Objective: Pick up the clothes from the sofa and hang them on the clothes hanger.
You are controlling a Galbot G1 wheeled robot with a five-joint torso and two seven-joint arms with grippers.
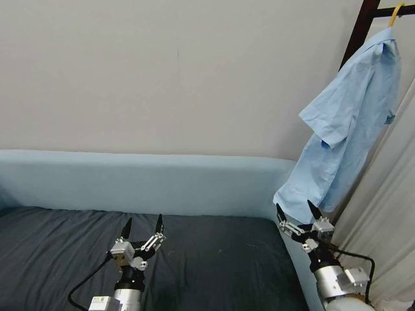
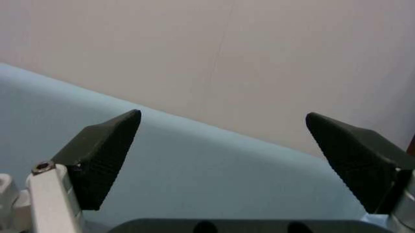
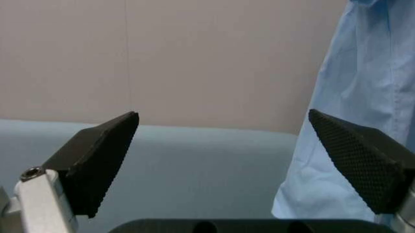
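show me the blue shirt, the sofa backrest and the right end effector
blue shirt point(image 1: 350, 123), head view, mid body panel
sofa backrest point(image 1: 142, 181), head view, front face
right end effector point(image 1: 294, 205), head view, between its open fingertips

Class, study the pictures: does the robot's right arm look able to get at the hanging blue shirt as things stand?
Probably yes. The right hand is open and sits just under the hem of the blue shirt, with nothing between them. The shirt hangs free past the end of the sofa.
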